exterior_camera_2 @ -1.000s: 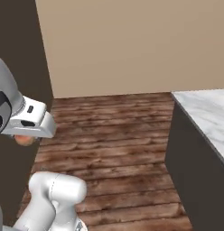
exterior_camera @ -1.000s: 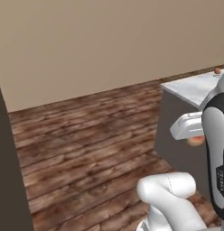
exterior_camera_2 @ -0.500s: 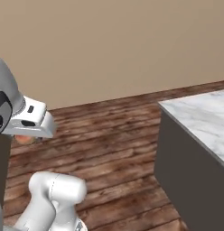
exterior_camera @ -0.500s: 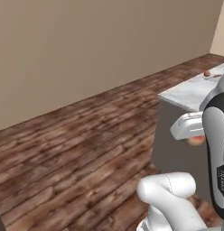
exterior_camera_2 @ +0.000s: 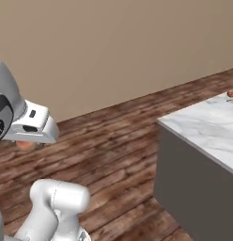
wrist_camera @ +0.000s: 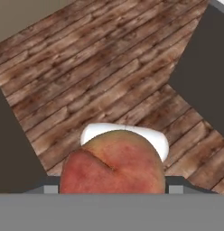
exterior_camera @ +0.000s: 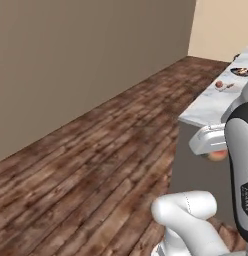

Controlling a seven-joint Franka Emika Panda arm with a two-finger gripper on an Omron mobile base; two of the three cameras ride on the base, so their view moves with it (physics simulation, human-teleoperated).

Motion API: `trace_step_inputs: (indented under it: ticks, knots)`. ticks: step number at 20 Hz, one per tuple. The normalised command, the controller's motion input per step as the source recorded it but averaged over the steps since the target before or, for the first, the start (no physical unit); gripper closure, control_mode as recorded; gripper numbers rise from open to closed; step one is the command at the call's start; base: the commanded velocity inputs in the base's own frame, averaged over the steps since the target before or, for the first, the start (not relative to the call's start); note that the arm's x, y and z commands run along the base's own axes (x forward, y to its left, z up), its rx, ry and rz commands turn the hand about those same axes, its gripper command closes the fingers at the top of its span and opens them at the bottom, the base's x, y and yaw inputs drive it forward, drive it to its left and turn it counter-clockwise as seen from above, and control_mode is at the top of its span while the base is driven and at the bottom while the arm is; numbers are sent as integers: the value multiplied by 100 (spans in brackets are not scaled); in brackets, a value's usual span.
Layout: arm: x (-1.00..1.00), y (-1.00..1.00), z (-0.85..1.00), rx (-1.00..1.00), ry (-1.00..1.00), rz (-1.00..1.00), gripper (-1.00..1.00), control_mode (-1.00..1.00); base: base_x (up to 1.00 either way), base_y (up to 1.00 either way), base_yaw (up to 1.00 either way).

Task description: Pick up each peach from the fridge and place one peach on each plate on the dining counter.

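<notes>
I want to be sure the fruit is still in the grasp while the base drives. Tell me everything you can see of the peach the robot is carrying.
The peach is round, reddish-orange with a paler yellow-orange blush on top and a dark crease running across its skin. It sits at the gripper, low in the hand view, above the wooden floor. From the base views, a small part of it peeks out under the white hand.

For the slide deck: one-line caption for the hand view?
Gripper carrying a peach above the wood floor.

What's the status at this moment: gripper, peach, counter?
Gripper shut on reddish-orange round peach, above wooden floor. White marble dining counter ahead right, second peach on it. Nothing in the way.
</notes>
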Motion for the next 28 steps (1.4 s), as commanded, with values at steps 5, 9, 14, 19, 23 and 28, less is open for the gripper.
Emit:
trace_step_inputs:
  ticks: [5,9,14,19,23,28]
  knots:
    - [0,0,0,0,0,0,100,100,100,98,-44]
    - [0,0,0,0,0,0,100,100,100,100,-44]
    - [0,0,0,0,0,0,100,100,100,100,-44]
    - [0,0,0,0,0,0,100,100,100,100,-44]
    - [0,0,0,0,0,0,100,100,100,99,-48]
    - [0,0,0,0,0,0,100,100,100,95,-53]
